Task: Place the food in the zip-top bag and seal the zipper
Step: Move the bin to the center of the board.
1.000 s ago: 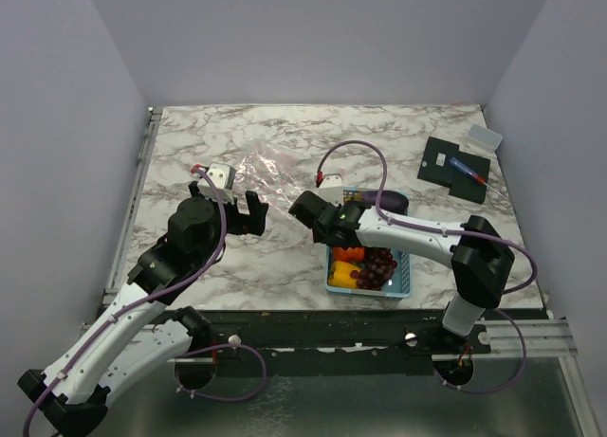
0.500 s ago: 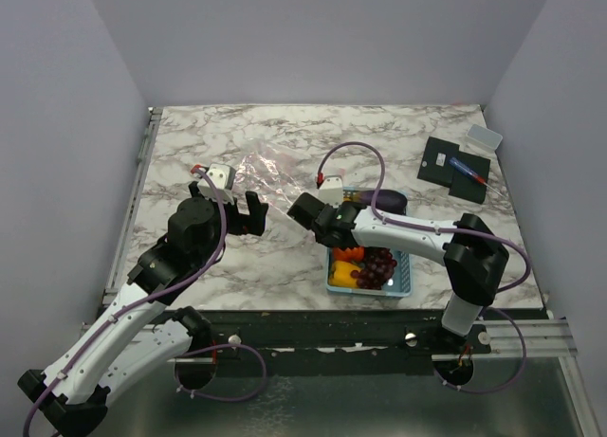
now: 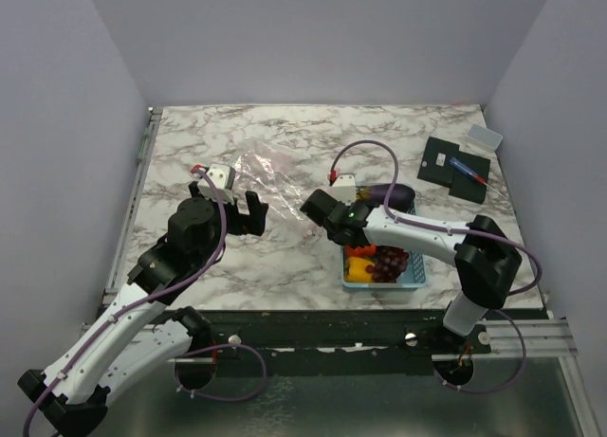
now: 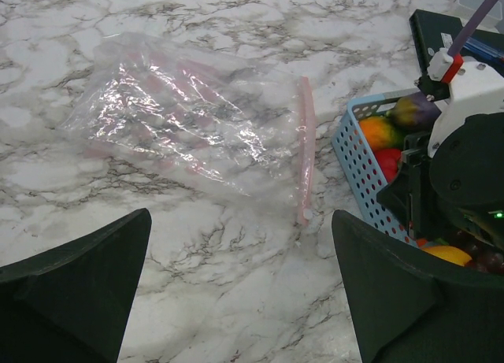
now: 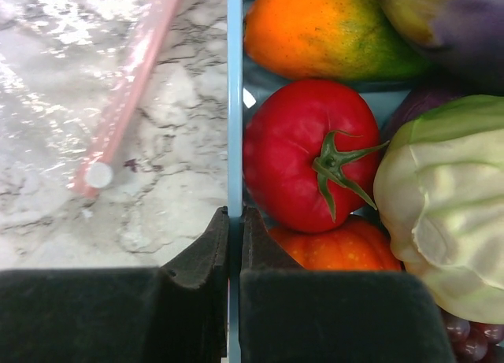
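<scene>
The clear zip-top bag (image 3: 270, 169) lies flat on the marble, empty; it also shows in the left wrist view (image 4: 189, 123). Its pinkish-red zipper (image 4: 305, 150) (image 5: 134, 79) faces the light-blue basket (image 3: 418, 278). My right gripper (image 3: 343, 233) (image 5: 235, 217) is shut on the basket's left wall (image 5: 234, 87). The basket holds the tomato (image 5: 303, 154), cabbage (image 5: 441, 205), pumpkin (image 5: 339, 249), an orange-yellow piece (image 5: 323, 32), eggplant (image 3: 389, 192) and grapes (image 3: 389, 262). My left gripper (image 3: 226, 206) (image 4: 240, 217) is open and empty, just in front of the bag.
A black pad (image 3: 458, 169) with a blue-and-red pen and a small clear box (image 3: 485, 136) sit at the back right. Bare marble lies between the bag and the near edge. Walls close in the table's back and sides.
My right gripper has dragged the basket a little to the right, away from the bag's mouth. The left arm and the bag have not moved.
</scene>
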Controlling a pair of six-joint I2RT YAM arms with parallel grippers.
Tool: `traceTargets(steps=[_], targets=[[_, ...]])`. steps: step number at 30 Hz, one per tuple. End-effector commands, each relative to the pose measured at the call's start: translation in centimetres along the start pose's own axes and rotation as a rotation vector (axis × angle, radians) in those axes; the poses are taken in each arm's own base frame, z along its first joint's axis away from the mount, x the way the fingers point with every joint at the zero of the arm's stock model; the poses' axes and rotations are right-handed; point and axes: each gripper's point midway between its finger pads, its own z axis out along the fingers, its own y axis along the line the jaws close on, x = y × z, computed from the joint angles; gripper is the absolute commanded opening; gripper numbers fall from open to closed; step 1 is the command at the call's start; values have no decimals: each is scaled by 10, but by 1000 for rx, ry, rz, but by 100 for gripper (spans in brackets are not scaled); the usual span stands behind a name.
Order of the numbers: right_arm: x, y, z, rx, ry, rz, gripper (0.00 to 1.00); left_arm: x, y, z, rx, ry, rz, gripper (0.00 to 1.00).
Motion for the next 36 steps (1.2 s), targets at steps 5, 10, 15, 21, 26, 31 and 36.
traceTargets(steps=[5, 10, 15, 21, 26, 31, 36], targets=[[-16, -37, -5, 27, -70, -59, 1, 6, 0, 2, 5, 18, 8, 99], [-14, -47, -1, 12, -60, -127, 1, 8, 1, 4, 0, 26, 11, 99], [-16, -52, 0, -25, -55, -188, 1, 9, 1, 4, -2, 29, 12, 99], [-16, -54, 3, -76, -52, -271, 1, 10, 2, 6, -9, 34, 14, 99], [-14, -59, 4, -70, -36, -277, 1, 11, 2, 6, -9, 38, 16, 99], [-13, -60, 5, -55, -25, -254, 10, 10, 1, 6, -7, 36, 14, 99], [-18, -59, 1, -47, -22, -214, 25, 11, 2, 6, -7, 37, 15, 99]])
